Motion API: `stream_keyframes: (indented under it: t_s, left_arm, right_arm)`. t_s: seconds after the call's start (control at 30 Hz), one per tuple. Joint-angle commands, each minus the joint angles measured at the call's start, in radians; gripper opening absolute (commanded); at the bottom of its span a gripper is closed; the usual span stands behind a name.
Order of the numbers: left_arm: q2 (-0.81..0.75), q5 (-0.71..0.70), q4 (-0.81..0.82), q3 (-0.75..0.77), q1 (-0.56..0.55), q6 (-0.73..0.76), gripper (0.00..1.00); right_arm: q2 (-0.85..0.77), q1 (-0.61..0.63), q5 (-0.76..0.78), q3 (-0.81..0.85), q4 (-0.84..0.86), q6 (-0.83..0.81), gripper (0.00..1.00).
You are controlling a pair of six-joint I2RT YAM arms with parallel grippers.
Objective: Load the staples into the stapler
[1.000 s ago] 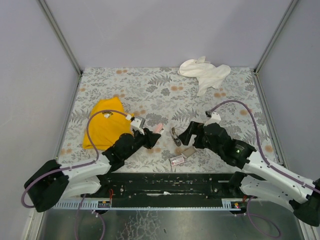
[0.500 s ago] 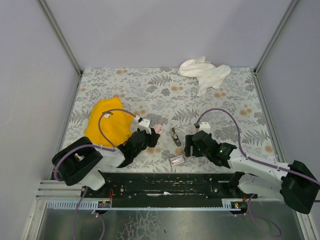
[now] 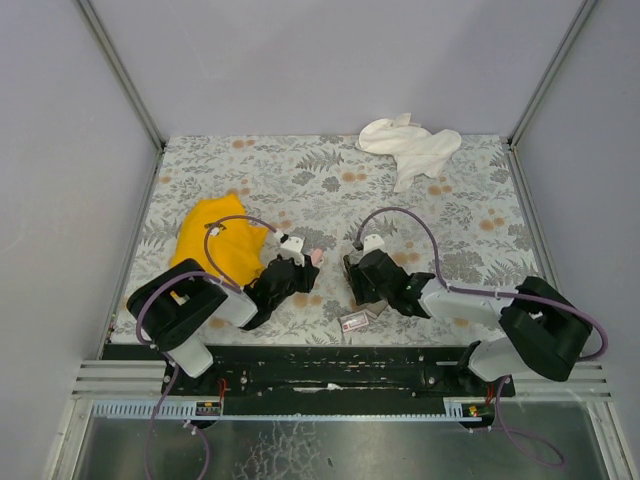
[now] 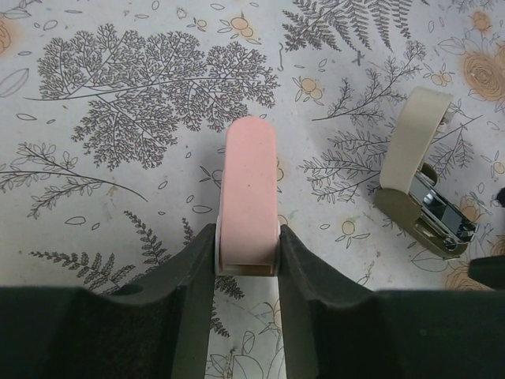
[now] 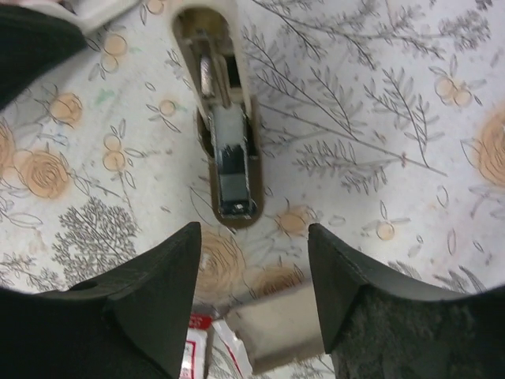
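Floral tabletop (image 4: 118, 95); my left gripper (image 4: 247, 237) pinches the pink block (image 4: 248, 181). My right gripper (image 5: 252, 237) gapes empty; closing off-centre might shove the beige block (image 5: 227, 158).

Table (image 3: 300, 170), centre towards near edge: left gripper (image 3: 308, 262) holds pink block (image 3: 317, 257); right gripper (image 3: 352, 278) sits near it. Staple box (image 3: 352, 321) lies by near edge. Yellow cloth (image 3: 215, 245) near left edge; white cloth (image 3: 410, 145) at far right corner.

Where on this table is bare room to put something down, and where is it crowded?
Free: the far middle of the table, between the yellow cloth and the white cloth; also the right side, nearer than the white cloth. Crowded: the near centre, with the left gripper holding the pink block, the right gripper, the beige piece and the staples box.
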Motion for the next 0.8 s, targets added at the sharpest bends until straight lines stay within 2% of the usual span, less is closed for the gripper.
stream_keyframes:
  t_s: [0.0,0.17,0.33,0.53,0.67,0.77]
  left_arm:
    - [0.026,0.018,0.059,0.004,0.009,-0.003,0.34]
    - [-0.001,0.035,0.079,-0.027,0.008,-0.012,0.56]
    - [-0.119,0.055,-0.005,-0.040,0.010,-0.022,0.68]
    - [-0.300,0.051,-0.265,0.032,0.013,-0.086,0.79]
    - [-0.297,0.097,-0.582,0.192,0.021,-0.163,0.79]
    - [-0.317,0.147,-0.643,0.201,0.032,-0.229,0.75]
  right_arm:
    - [0.058,0.004,-0.030,0.065,0.087,-0.063,0.61]
    - [0.105,0.004,-0.038,0.057,0.116,-0.035,0.55]
    - [0.138,0.004,-0.025,0.056,0.140,-0.049,0.46]
    - [0.181,0.004,-0.019,0.076,0.140,-0.105,0.22]
    - [0.160,0.004,-0.094,0.069,0.161,-0.166,0.13]
    - [0.126,0.004,-0.156,0.049,0.178,-0.215,0.12]
